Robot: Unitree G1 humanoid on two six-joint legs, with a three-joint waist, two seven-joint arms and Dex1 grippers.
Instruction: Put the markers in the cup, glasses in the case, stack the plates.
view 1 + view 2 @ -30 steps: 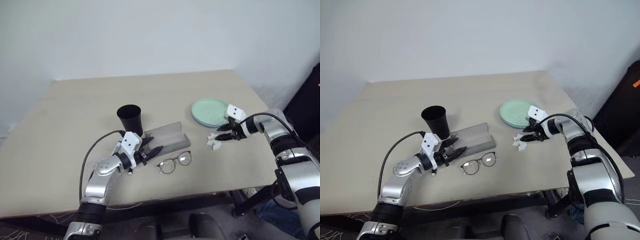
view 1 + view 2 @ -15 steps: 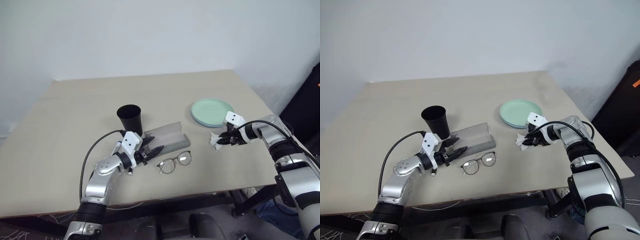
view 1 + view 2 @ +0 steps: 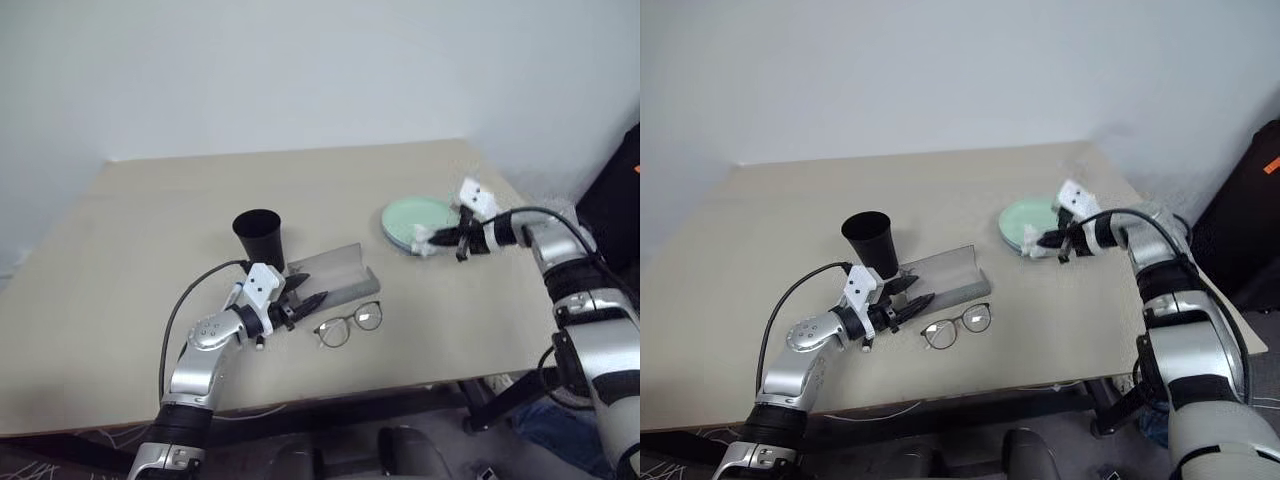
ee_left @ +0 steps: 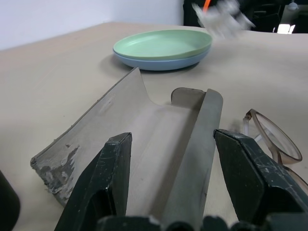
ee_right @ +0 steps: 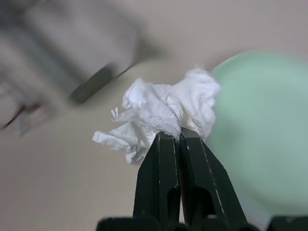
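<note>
We see the surface [image 3: 150, 260] carrying the plates [image 3: 415, 220], already stacked near its right edge, mint green over blue. The open case [image 3: 335, 275] lies near the middle, with the cup [image 3: 260, 238] just behind it and the glasses [image 3: 350, 326] in front, not yet inside.

A second ago the white scrap [image 3: 428, 243] lay on the surface; now our right gripper [image 5: 179, 139] pinches it with fingers pressed together, lifted beside the plates. This removes clutter only.

Our left gripper [image 4: 173, 144] holds spread fingers at the case. Its wrist view shows the case interior empty.
</note>
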